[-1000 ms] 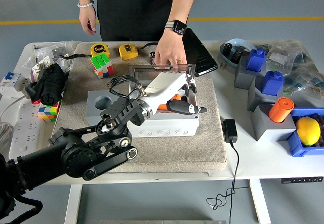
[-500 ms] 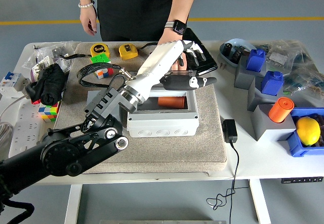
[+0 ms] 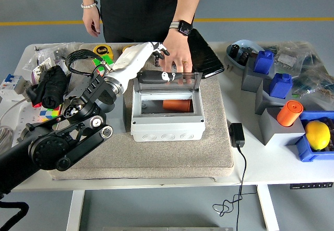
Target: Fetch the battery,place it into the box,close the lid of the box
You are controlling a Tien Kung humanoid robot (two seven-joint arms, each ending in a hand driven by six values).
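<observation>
The orange cylindrical battery [image 3: 177, 105] lay inside the white plastic box [image 3: 167, 117] at frame centre. The box's clear hinged lid [image 3: 168, 81] was upright, the left hand [image 3: 156, 69] moving near it, ready for closing, while a person's hand [image 3: 176, 53] steadied it from behind.

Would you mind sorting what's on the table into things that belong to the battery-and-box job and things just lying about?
Job:
orange battery inside the box
grey box
clear lid, raised
left hand behind the lid

Lying about:
tape measure
lemon
black adapter
orange cylinder
</observation>
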